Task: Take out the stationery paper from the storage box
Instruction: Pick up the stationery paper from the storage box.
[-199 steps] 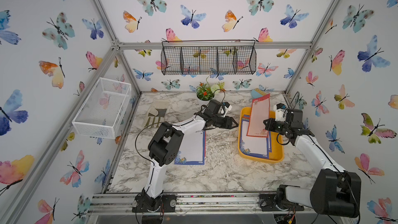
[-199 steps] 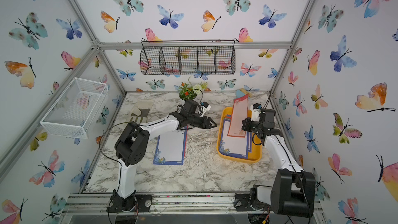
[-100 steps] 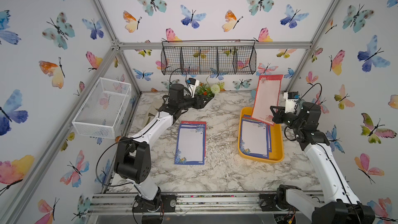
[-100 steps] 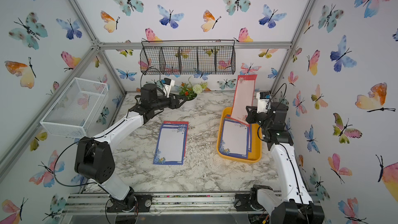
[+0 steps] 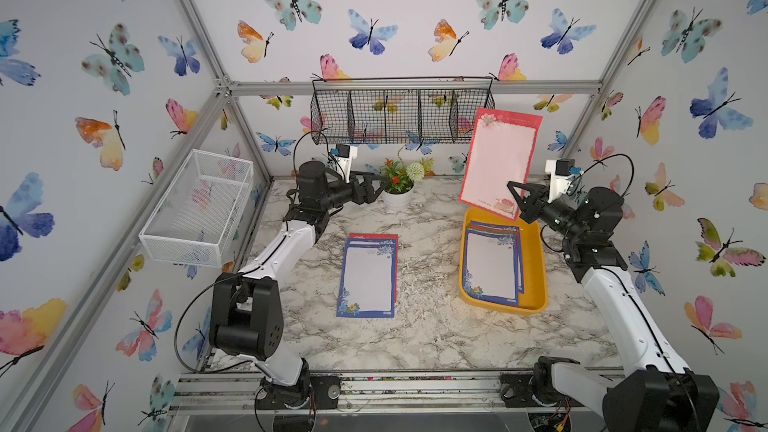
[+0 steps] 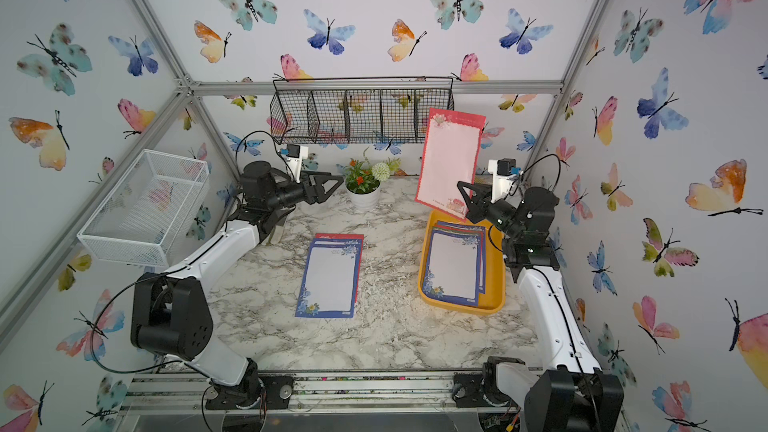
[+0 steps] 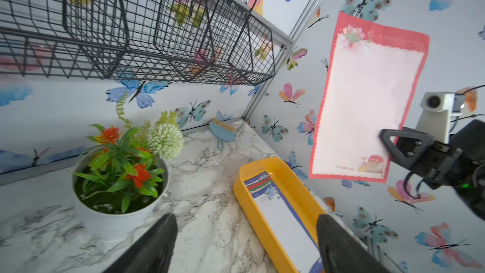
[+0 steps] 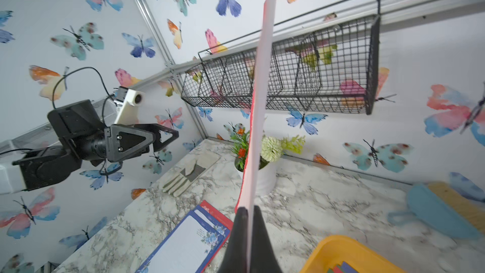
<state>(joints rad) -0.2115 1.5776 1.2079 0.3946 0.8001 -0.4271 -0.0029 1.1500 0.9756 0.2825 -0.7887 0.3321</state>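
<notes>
Storage box [image 5: 536, 272]: beneath right gripper [image 5: 516, 200]. Holds stationery paper stack [image 5: 491, 268], blue-bordered sheet on top, red and green edges under it.
Right gripper: clamped on lower corner of red-bordered sheet [image 5: 500, 157], held upright, clear of box.
Left gripper [image 5: 380, 187]: jaws wide, nothing between them, flower pot [image 5: 397, 200] just ahead.
Three sheets [image 5: 368, 280]: flat on table [image 5: 428, 326], between grippers.
Right wrist view only: glove [image 8: 187, 177] under left arm.
Wrist views only: blue brush [image 7: 223, 130] beyond box.

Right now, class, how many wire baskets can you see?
2: a black basket hangs on the back wall, and a white basket is on the left wall. No others show, and none looks hidden.
</notes>
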